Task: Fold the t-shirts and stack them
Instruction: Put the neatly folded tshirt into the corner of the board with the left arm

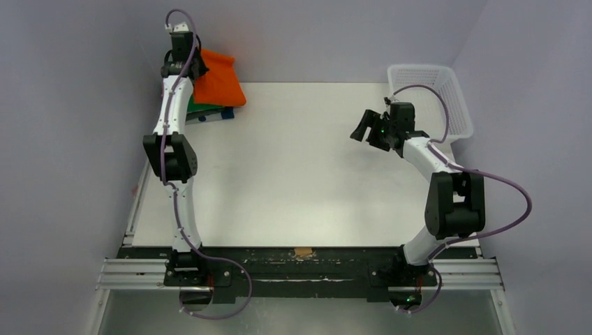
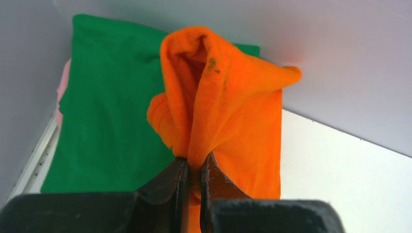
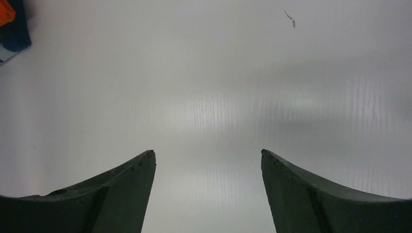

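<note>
Presently the left tool [image 2: 192, 167] is gripping the orange t-shirt [image 2: 228, 111], its jaws standing almost closed on a bunched fold of the fabric. The garment is hanging partly lifted at the far left corner of the bench [image 1: 293, 174], its lower part draping over the stack beneath. The green t-shirt [image 2: 111, 121] is lying flat directly under it. The pink t-shirt [image 2: 62, 92] is showing only as a thin edge at the green one's left side, and the dark blue t-shirt [image 3: 15, 31] is protruding at the stack's near edge. The right tool [image 3: 209, 155] is hovering wide open above bare bench surface, holding nothing, near the white mesh basket [image 1: 461, 112] at the far right corner.
</note>
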{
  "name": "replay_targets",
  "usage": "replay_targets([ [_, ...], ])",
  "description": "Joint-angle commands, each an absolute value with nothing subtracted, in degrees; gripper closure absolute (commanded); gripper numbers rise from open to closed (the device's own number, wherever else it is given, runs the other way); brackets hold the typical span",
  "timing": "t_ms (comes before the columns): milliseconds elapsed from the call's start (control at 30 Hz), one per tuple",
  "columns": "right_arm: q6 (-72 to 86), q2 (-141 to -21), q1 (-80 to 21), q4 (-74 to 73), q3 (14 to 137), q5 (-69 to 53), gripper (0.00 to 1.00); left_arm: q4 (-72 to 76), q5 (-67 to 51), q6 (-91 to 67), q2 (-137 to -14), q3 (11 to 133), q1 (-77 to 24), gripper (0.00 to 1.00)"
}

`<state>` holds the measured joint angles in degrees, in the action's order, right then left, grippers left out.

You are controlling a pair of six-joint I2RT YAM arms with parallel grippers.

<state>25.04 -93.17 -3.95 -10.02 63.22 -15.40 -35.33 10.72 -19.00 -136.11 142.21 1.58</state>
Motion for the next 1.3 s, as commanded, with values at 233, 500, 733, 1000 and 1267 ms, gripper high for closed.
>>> replay_targets([
  [233, 22.78, -95.37, -3.76, -12.22, 65.97, -12.11, 0.22, -27.05, 3.95, -13.96, -135.75, 146.76, 8.01, 1.0],
  [500, 22.51, -96.18, -3.74, -14.08, 66.57, -9.84, 0.22, -25.46, 5.94, -12.66, -139.24, 146.64, 11.26, 1.0],
  [733, 22.31, -96.64, -3.71, -14.75, 66.61, -8.7, 0.22, -24.82, 5.33, -13.14, -140.02, 146.7, 14.24, 1.0],
  [1000, 22.32, -97.59, -3.74, -14.99, 66.85, -8.46, 0.22, -22.22, 6.05, -11.68, -142.21, 148.09, 16.17, 1.0],
  [1267, 22.43, -97.9, -3.8, -15.88, 67.33, -7.17, 0.21, -16.68, 7.83, -14.62, -146.04, 149.08, 16.87, 0.95],
])
